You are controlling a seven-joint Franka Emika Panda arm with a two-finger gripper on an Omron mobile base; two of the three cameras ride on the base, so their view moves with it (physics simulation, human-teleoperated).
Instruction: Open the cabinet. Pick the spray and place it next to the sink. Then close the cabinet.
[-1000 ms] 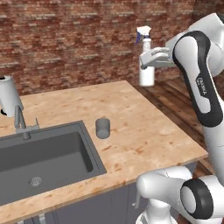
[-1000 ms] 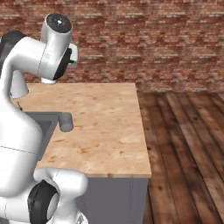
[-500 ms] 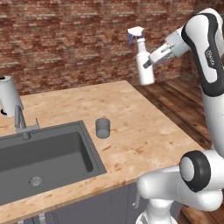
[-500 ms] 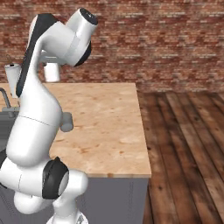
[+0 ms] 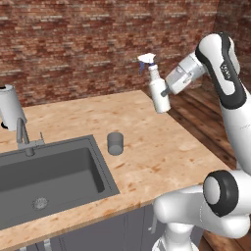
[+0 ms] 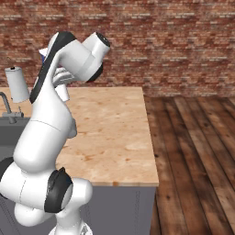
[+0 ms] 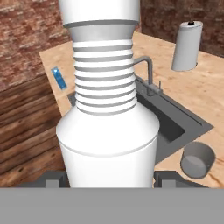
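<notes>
Spray (image 5: 158, 88), held in the end effector (image 5: 165, 94), has swung left over the counter (image 5: 162, 147).

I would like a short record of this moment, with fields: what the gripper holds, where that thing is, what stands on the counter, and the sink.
gripper: gripper shut on the spray
spray: spray held in the air above the far right part of the counter, roughly upright, nozzle on top
on the counter: small grey cup beside the sink's right rim; paper towel roll at the back left
sink: sink dark grey, with faucet behind it
task state: spray not yet set down
</notes>
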